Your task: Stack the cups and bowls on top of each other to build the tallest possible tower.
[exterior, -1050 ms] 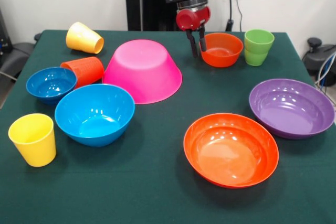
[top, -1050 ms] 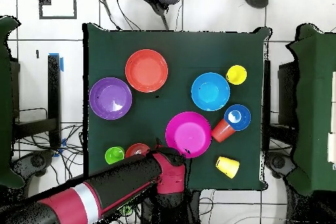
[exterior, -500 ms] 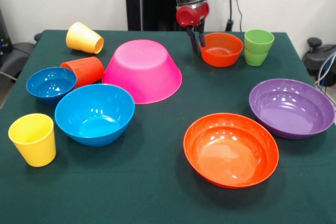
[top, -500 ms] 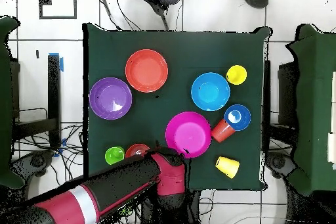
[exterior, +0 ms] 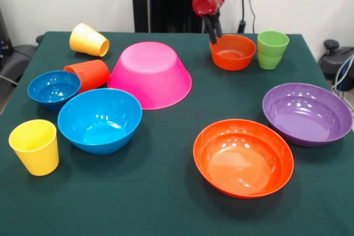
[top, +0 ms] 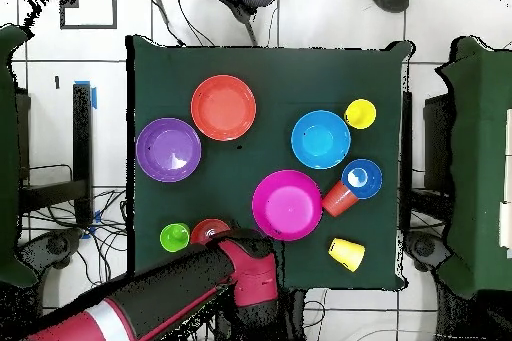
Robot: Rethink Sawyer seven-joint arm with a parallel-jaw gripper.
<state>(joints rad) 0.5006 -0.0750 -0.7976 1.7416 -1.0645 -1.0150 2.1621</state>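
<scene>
My gripper (exterior: 213, 39) hangs above the left rim of the small orange bowl (exterior: 233, 51) (top: 208, 228), open with a narrow gap and nothing in it. A green cup (exterior: 271, 49) (top: 175, 237) stands to that bowl's right. The large pink bowl (exterior: 150, 73) (top: 287, 205) lies upside down mid-table. Left of it, an orange-red cup (exterior: 88, 74) and a yellow cup (exterior: 88, 40) lie on their sides. A second yellow cup (exterior: 34, 146) stands upright at the front left. The orange-red cup lies against the small blue bowl. In the overhead view my arm (top: 240, 269) hides the gripper.
The small blue bowl (exterior: 53, 88) and the medium blue bowl (exterior: 99, 120) sit at the left. At the front right are the wide orange bowl (exterior: 243, 157) and the purple bowl (exterior: 307, 113). The green cloth (exterior: 166, 203) covers the table.
My gripper has risen and shifted right, from beside the small orange bowl to above its left rim. No cup or bowl has moved.
</scene>
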